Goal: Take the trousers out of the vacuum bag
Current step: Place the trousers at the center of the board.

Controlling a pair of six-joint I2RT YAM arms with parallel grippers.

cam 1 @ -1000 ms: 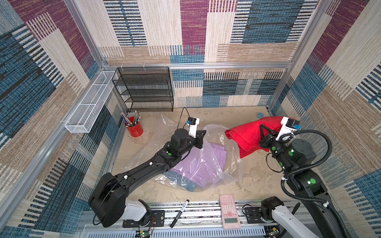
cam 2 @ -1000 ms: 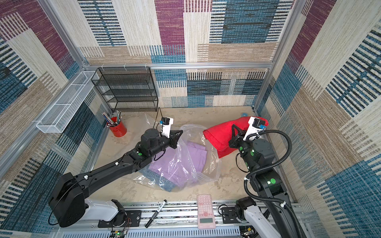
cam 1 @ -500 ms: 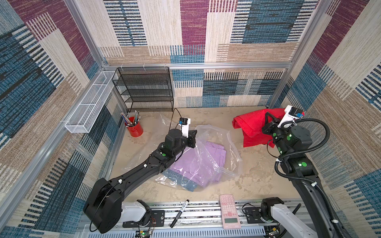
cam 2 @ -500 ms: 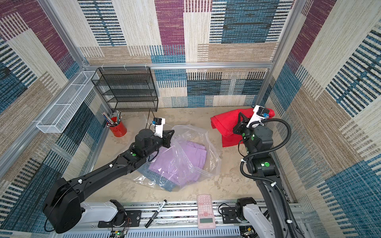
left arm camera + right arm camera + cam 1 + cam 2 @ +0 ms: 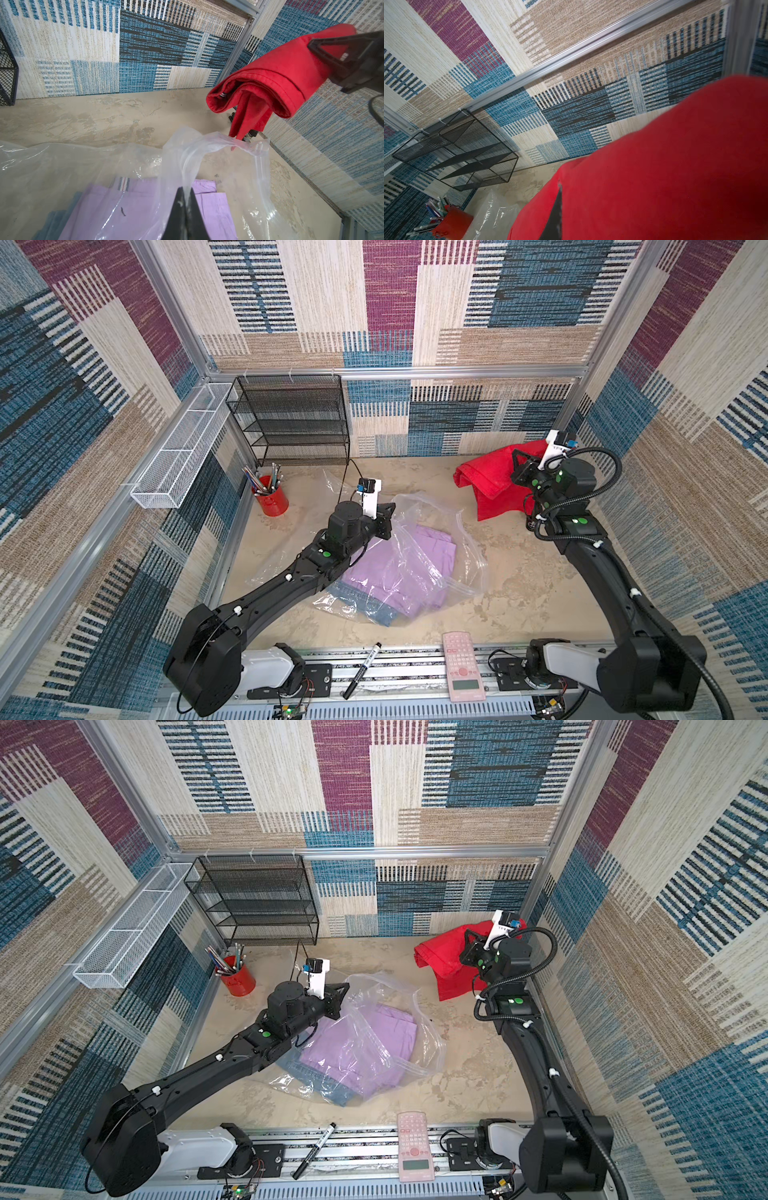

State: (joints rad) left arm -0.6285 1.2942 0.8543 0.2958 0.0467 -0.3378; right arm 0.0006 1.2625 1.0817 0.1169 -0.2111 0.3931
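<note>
In both top views, the right jaws pinch the red trousers [image 5: 490, 477] aloft. 2 pairs, lilac trousers [image 5: 415, 566] and denim trousers [image 5: 378, 614], lie inside the vacuum bag [image 5: 465, 556] mid-tabletop [image 5: 540, 597].

Left wrist: the left jaws are pressed together on bag film, and the slick plastic may slip free.

Right wrist: red cloth fills the view, with no legible writing.

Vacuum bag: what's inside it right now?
Lilac trousers lie on top; denim trousers peek out beneath, mostly covered. Red trousers are outside, in the right gripper.

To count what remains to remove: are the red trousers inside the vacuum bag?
No, the red trousers hang in the air from the shut right gripper, wholly outside the vacuum bag.
</note>
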